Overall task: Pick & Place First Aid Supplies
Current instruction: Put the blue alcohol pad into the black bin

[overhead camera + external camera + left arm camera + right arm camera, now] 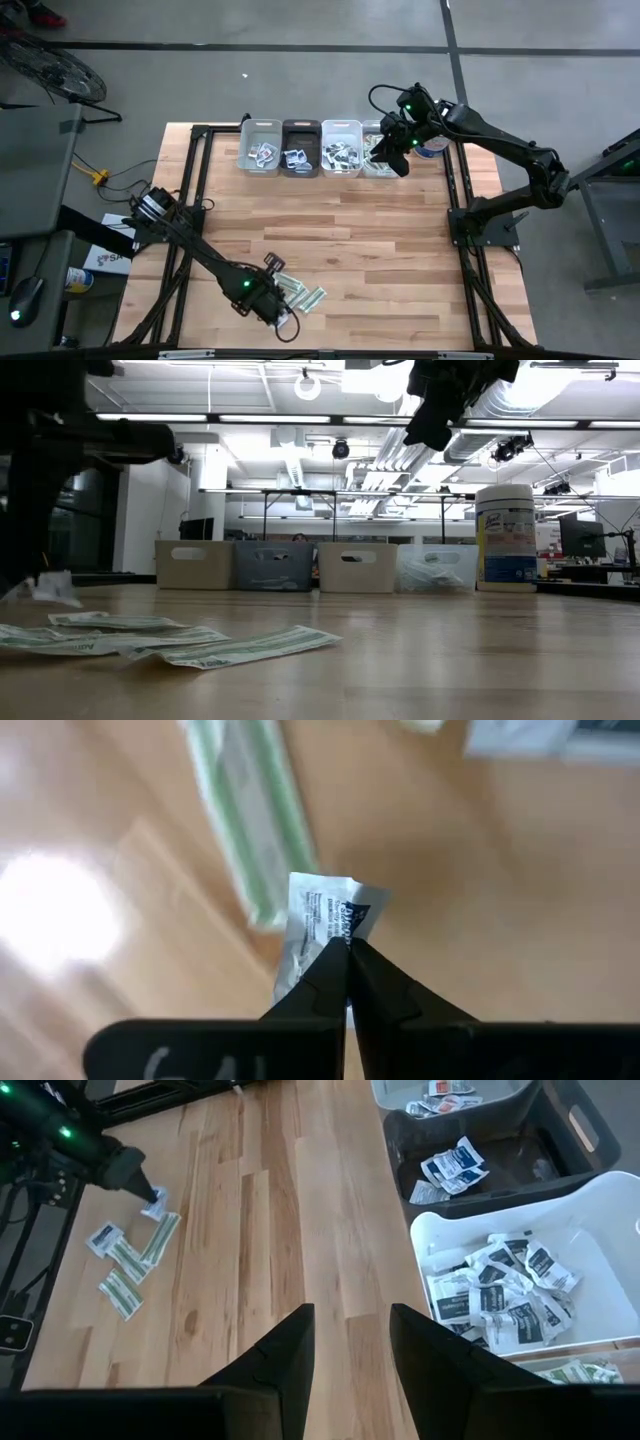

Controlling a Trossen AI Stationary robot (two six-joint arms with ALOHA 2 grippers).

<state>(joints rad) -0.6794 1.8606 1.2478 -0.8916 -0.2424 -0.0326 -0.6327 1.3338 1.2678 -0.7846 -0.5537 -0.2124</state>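
Wooden table (400, 250): left gripper (347, 952) clamps a white packet (325, 915); next comes carrying to the bins (300, 148). Right gripper (350, 1330) waits above them, fingers apart.

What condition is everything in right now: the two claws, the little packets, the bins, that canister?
Left gripper: shut on a white packet, just above the table.
Right gripper: open, empty, over the bins.
Loose packets: flat on the wood.
White bin: partly filled with packets.
Dark bin: a few packets inside.
Canister: upright, lid on.
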